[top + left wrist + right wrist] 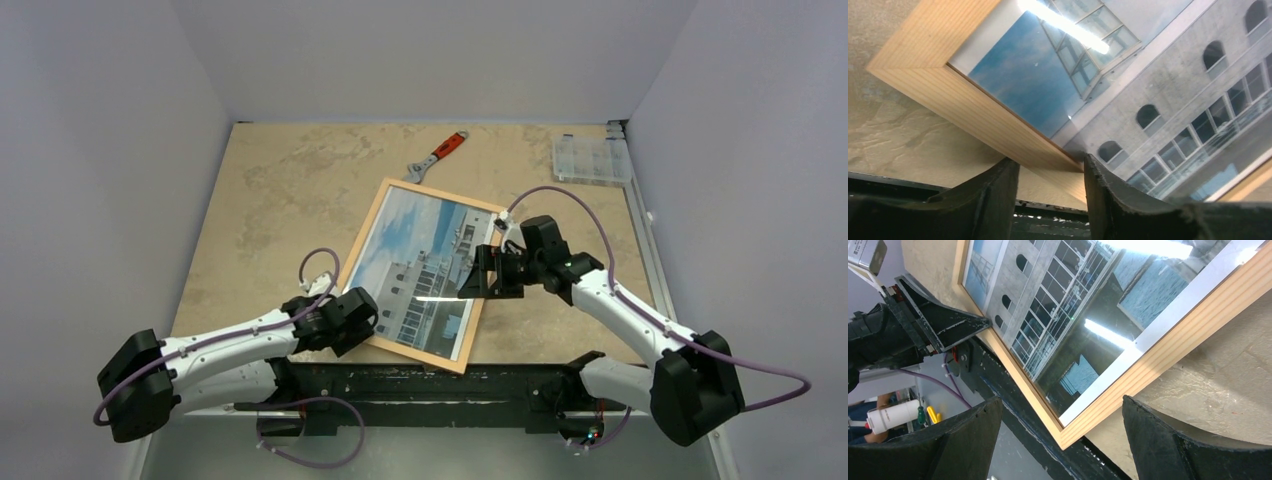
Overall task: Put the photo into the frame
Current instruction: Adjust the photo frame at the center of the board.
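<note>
From where I stand, the frame (445, 198) lies flat and skewed on the table (290, 190). The photo (420, 260) fills its opening, picture side up, with a white margin showing along the wood. Ceiling lights glare off the surface. I cannot tell whether that shine is glazing over the print or the bare gloss of the print.

The left gripper (352, 318) sits at the frame's near-left rail. In its own camera the two fingers stand a little apart with the wooden rail running between them, but I cannot tell whether they actually pinch it. The right gripper (487, 272) hangs over the frame's right rail with its jaws spread wide and nothing held. The frame's near corner shows in the gap between them.

Beyond the frame's far corner lies an orange-handled wrench (437, 157). A clear organiser box (592, 158) sits further off to the far right of the frame.

I judge the frame to be light and stiff, with thin rails and a slick, breakable pane. The wood edges look like the place to hold it, not the shiny middle. The photo looks thin and bendy and likely to smudge, so it is best nudged by its margin or edge.
</note>
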Robot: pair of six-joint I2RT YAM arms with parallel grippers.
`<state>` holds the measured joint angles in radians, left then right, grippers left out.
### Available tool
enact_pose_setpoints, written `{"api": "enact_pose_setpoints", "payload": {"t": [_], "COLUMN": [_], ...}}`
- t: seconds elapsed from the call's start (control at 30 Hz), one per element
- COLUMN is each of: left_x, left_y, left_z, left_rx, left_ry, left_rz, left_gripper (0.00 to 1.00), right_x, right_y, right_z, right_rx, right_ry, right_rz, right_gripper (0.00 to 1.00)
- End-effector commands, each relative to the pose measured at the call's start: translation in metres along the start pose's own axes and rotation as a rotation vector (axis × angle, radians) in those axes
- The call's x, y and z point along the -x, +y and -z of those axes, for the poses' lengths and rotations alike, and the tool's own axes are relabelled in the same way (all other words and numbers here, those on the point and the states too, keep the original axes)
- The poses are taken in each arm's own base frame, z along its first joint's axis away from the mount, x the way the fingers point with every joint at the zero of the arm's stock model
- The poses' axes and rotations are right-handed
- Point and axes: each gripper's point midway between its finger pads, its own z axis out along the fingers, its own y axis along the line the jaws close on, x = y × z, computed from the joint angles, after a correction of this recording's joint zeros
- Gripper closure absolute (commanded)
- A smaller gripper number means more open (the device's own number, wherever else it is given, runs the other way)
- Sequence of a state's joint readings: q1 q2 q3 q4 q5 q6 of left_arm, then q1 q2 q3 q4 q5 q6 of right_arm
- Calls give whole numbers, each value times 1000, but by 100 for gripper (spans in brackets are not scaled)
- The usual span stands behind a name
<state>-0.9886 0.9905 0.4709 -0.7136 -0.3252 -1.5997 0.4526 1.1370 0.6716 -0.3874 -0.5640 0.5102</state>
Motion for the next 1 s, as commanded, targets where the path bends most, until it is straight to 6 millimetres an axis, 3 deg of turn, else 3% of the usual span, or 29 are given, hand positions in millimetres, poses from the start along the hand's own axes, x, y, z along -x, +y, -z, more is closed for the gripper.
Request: {"api": "enact_pose_setpoints", "payload": {"t": [0.0,0.13,0.3,0.8,0.97], "left_x": [1,3,9,18,24], "left_y": [-2,-4,-4,-16,-34], "left_z": [-12,-8,-5,1,4], "left_rx": [22,52,68,-7,-65], "left_ry": [0,1,-5,-16,-44], "left_rz": [-78,-149,-230,-478,-550], "left_gripper": [60,82,100,100,100], "right_x": [14,14,16,26,27], "right_y": [5,1,-6,-20,-22], "right_z": [6,6,7,14,14], "right_rx": [5,-5,-9,-22,-18], "right_ry": [-35,-36,-37,-53,-53], "right_rz": [38,31,14,0,-8], "right_gripper": [12,12,12,12,12]}}
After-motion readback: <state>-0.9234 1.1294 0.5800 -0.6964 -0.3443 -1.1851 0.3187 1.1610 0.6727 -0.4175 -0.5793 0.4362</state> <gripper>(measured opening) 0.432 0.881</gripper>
